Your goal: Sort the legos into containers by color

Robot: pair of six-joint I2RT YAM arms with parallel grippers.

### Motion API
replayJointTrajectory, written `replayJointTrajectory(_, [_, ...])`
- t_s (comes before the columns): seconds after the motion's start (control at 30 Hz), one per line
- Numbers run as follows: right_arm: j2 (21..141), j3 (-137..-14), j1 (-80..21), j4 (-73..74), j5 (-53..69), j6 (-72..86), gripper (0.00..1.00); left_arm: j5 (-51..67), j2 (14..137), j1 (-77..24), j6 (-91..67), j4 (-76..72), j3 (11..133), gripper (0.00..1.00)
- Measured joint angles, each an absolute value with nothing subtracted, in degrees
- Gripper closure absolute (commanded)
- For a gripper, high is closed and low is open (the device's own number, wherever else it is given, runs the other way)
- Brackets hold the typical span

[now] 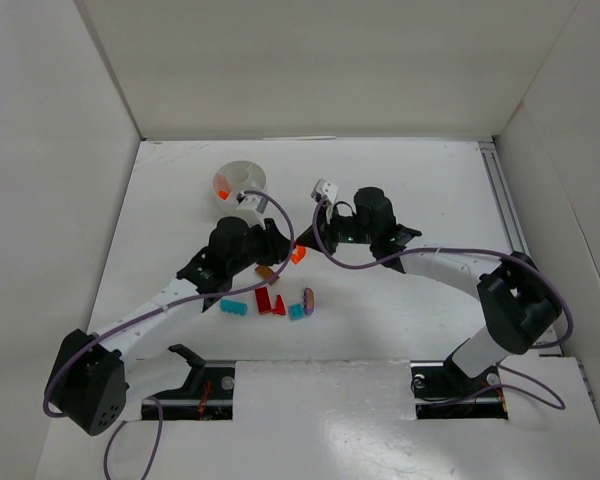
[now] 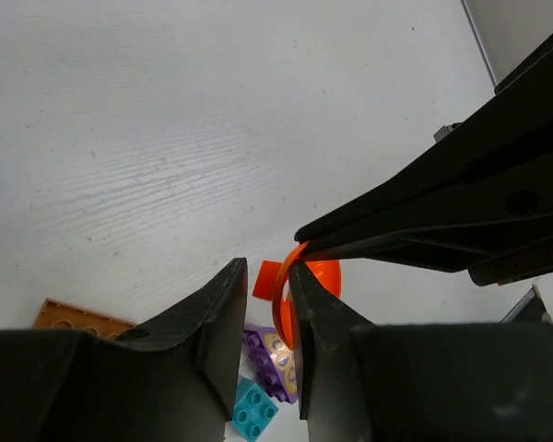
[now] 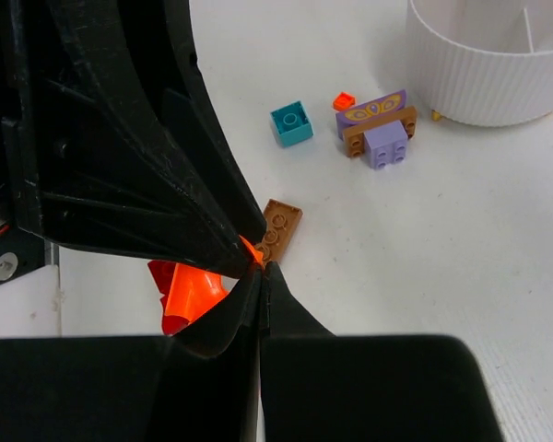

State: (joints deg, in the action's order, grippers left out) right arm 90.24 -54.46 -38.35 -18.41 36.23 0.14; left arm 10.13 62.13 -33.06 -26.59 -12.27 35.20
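A bright orange round lego (image 1: pixel 298 254) hangs between both grippers, well above the table. My right gripper (image 3: pixel 261 267) is shut on its thin rim; the piece's body (image 3: pixel 192 293) shows to the left. My left gripper (image 2: pixel 267 276) is open, with the orange rim (image 2: pixel 284 304) inside the gap against its right finger. In the top view the left gripper (image 1: pixel 285 252) and right gripper (image 1: pixel 302 245) meet tip to tip. The white divided dish (image 1: pixel 228 171) stands behind them, with an orange piece (image 1: pixel 222 190) in one compartment.
Loose legos lie just in front of the grippers: a brown-orange plate (image 1: pixel 267 271), a red piece (image 1: pixel 267 301), two teal bricks (image 1: pixel 233 306) (image 1: pixel 297 311) and a purple one (image 1: pixel 308 297). White walls enclose the table on three sides.
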Motion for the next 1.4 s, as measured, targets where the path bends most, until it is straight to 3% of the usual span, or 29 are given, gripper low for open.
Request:
replayJointTrajectory(0.1, [89.69,-54.46,-38.35,-18.37,35.99,-0.12,1.00,9.82,62.13,-33.45,-26.61,-12.21,35.66,0.88])
replayJointTrajectory(0.17, [89.49,-54.46,-38.33,-18.31,35.83,-0.23,1.00,9.61,62.11,-33.87,-26.55,-12.23,35.79,1.00])
replayJointTrajectory(0.27, [89.49,-54.37,-38.33,-17.89,35.79,-0.23,1.00,9.37,62.04,-34.22,-26.30,-12.14,35.83,1.00])
replayJointTrajectory(0.37, [89.49,-54.37,-38.33,-17.87,35.81,-0.43,0.91,8.23,61.82,-34.63,-26.44,-11.42,36.16,1.00])
replayJointTrajectory(0.47, [89.06,-54.37,-37.91,-17.98,35.94,-0.56,0.76,5.17,61.54,-35.29,-26.94,-8.69,37.67,1.00])
replayJointTrajectory(0.5, [88.71,-54.37,-37.60,-17.67,36.12,-0.69,0.61,3.42,61.47,-35.29,-27.14,-7.86,38.44,1.00])
replayJointTrajectory(0.53, [88.01,-54.37,-36.93,-17.41,36.12,-0.47,0.61,1.50,61.41,-35.22,-27.33,-7.20,39.22,1.00])
replayJointTrajectory(0.57, [87.39,-54.37,-36.34,-17.26,36.07,-0.89,0.43,-0.62,61.34,-35.18,-27.51,-6.42,40.10,1.00])
replayJointTrajectory(0.67, [84.99,-54.61,-33.98,-16.67,36.18,-1.50,0.22,-5.69,61.28,-35.03,-27.77,-4.82,42.46,1.00])
replayJointTrajectory(0.8, [81.76,-55.05,-30.44,-16.19,36.18,-2.35,0.13,-11.77,62.70,-33.39,-28.34,-1.34,46.92,1.00])
replayJointTrajectory(0.9, [78.87,-55.00,-27.24,-14.15,35.62,-3.51,0.00,-18.06,66.87,-28.40,-29.43,1.63,51.75,1.00])
replayJointTrajectory(1.17, [71.35,-50.94,-17.28,-5.08,30.39,-9.30,0.00,-25.43,79.79,-14.55,-27.46,4.47,62.96,1.00])
replayJointTrajectory(1.4, [69.71,-50.17,-13.28,7.49,19.73,-15.14,0.00,-26.85,92.31,-11.35,-24.29,4.34,72.07,1.00])
